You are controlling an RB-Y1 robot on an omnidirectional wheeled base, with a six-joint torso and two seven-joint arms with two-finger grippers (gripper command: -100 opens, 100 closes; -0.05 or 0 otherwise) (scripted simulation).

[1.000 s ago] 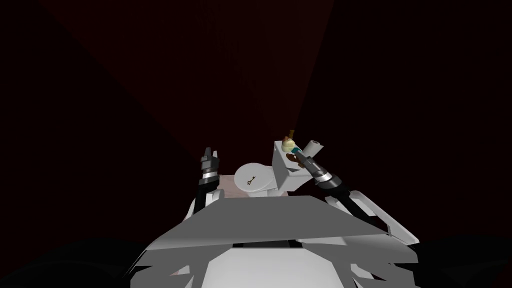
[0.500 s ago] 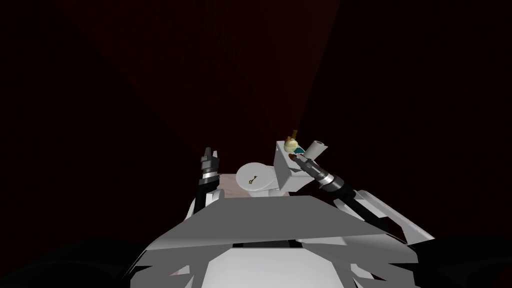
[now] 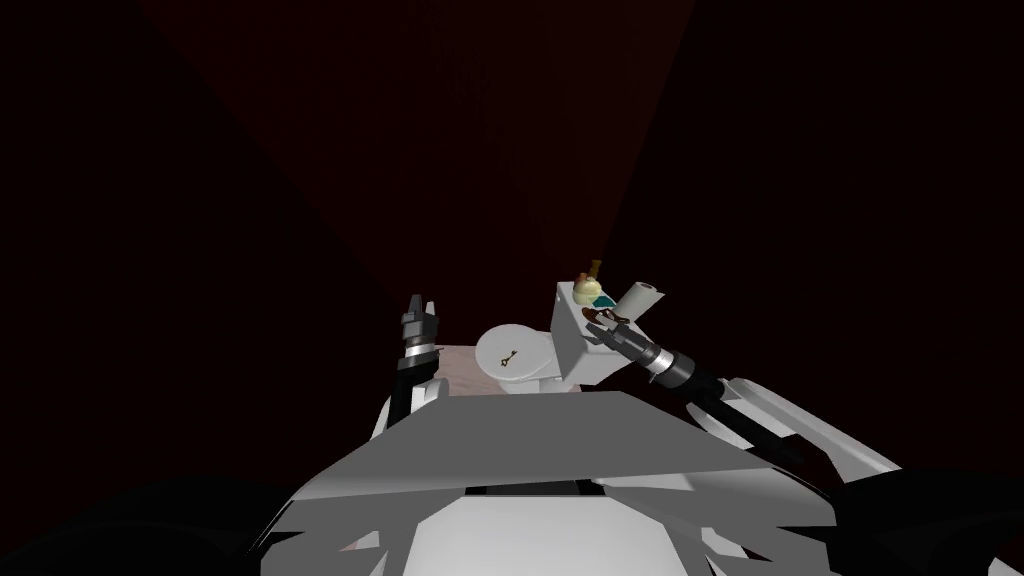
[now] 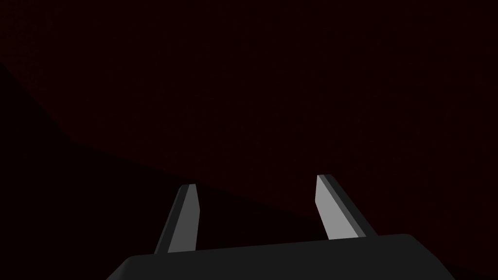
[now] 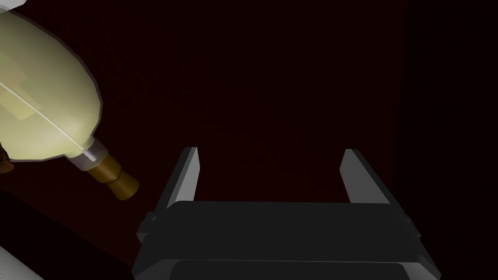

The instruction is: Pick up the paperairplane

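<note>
right end effector [image 5: 270, 150] open, empty, at tank [image 3: 572, 350] top, beside yellow bottle [image 5: 44, 112] | left end effector [image 4: 255, 181] open, empty, raised beside toilet lid [image 3: 493, 343]

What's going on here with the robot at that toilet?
The robot's right gripper is stretched over the top of the white toilet tank. Its fingers are open and hold nothing, and a pale yellow bottle with a brown stopper is beside it. A white roll sits by the tank. The left gripper is raised and open, away from the tank. Nothing is picked up yet.
</note>
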